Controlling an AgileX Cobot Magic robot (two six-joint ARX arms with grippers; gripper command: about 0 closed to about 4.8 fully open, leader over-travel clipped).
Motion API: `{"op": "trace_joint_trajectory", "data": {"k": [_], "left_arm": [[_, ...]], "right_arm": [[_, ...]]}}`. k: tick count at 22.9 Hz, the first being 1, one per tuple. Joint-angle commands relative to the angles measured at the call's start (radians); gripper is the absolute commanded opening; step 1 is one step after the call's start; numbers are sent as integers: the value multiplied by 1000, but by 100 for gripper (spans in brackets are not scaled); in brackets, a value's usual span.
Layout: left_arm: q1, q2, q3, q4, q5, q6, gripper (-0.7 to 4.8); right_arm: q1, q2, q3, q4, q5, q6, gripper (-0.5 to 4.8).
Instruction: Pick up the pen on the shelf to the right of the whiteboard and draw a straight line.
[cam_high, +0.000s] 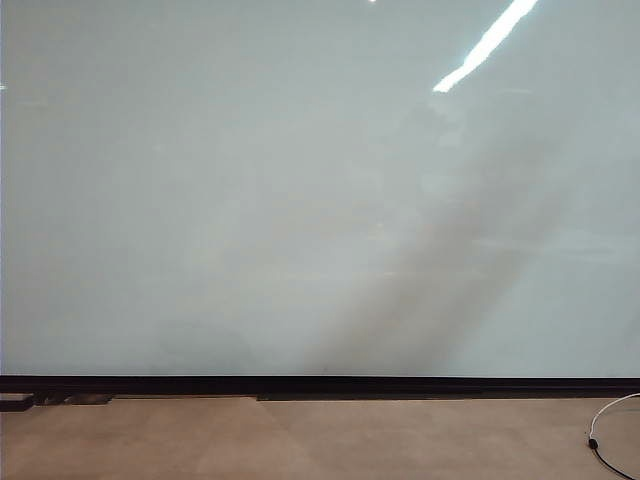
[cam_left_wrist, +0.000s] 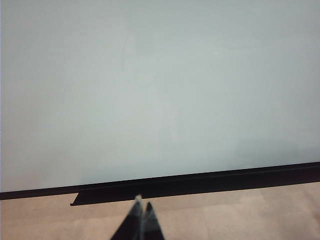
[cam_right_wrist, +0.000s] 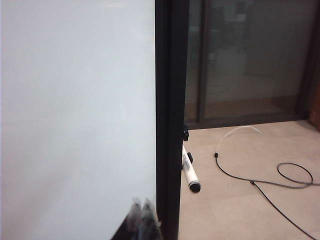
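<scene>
- Right wrist view is showing the slim whitish marker pen (cam_right_wrist: 189, 173) lying just beside the black frame edge (cam_right_wrist: 170, 120) of the glossy pale whiteboard (cam_right_wrist: 75, 110); right gripper (cam_right_wrist: 142, 205) is sitting closed, holding nothing, near that edge.
- Exterior view is showing only the whiteboard (cam_high: 250, 200), tan floor (cam_high: 300, 440), white cable (cam_high: 612, 415); no pen or grippers.
- Left wrist view: left gripper (cam_left_wrist: 141, 204) is pointing at the board's lower strip, fingers together.

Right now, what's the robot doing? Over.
Left gripper shut, facing whiteboard. Right gripper shut, empty. Pen untouched beyond board's edge. No line drawn.
</scene>
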Motion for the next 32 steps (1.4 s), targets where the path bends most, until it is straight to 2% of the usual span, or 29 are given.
{"op": "trace_joint_trajectory", "data": {"k": [1,2,4,6,9,10,11,13,20,22,26,32], "left_arm": [[0,0,3,5,0,1,-5],[0,0,3,5,0,1,-5],[0,0,3,5,0,1,-5],[0,0,3,5,0,1,-5],[-1,0,3,5,0,1,-5],[-1,0,3,5,0,1,-5],[0,0,3,5,1,1,-5],[0,0,3,5,0,1,-5],[0,0,3,5,0,1,-5],[0,0,3,5,0,1,-5],[0,0,3,5,0,1,-5],[0,0,3,5,2,1,-5]], "right_arm": [[-222,158,6,219,-261,103,23],[-310,237,6,308,-332,145,24],[-346,319,6,404,-333,149,55],[-352,411,9,489,-351,131,119],[-352,570,33,555,-399,104,171],[-351,621,42,583,-433,97,186],[-351,745,68,656,-513,98,206],[-351,859,96,719,-569,98,229],[-350,1182,138,937,-583,124,371],[-350,1324,141,1039,-572,126,380],[-338,1462,145,1190,-570,151,380],[-294,1620,207,1279,-567,126,379]]}}
